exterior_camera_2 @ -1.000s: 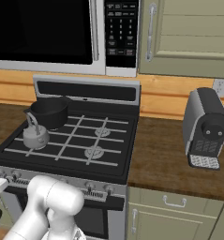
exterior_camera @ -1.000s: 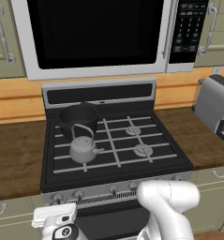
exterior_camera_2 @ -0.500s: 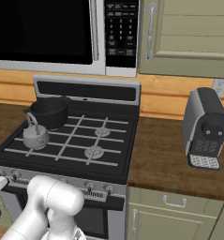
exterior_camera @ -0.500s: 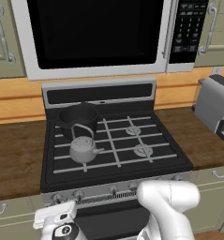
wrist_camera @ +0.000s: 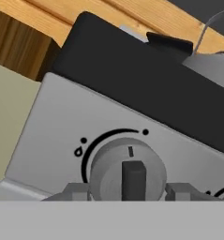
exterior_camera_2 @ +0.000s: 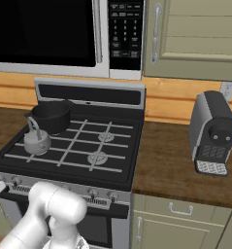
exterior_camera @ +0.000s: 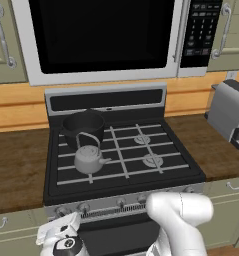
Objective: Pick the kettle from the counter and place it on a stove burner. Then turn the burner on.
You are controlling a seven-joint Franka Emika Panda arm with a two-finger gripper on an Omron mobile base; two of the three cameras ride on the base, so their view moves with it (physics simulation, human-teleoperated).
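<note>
The big black stove sits between two parts of the brown counter, and the little grey kettle already stands on the near left stove burner, just in front of the black pot. The gripper is down low at the stove's front, with its fingers apart on each side of the far-left knob, already turning it.

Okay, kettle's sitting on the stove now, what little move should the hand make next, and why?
Probably keep twisting the knob to turn the burner on. The kettle already sits on the front left burner, and in the hand view the knob's ridge stands centred between the fingertips, with the fingers flanking the dial and gripping it.
</note>
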